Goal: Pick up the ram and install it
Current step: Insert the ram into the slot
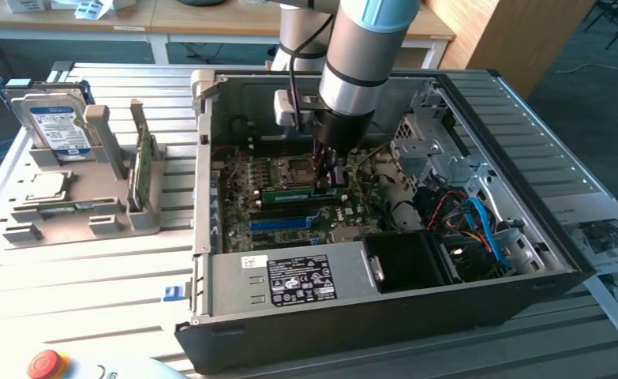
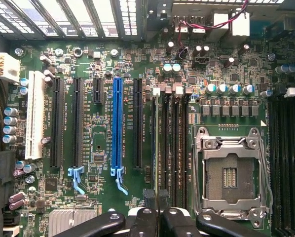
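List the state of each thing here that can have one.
case: open, side panel off.
gripper: shut on ram.
ram: held level at the memory slots; whether it is seated cannot be told.
CPU socket: empty, frame closed.
hard drive: upright in holder.
card: on edge in holder.
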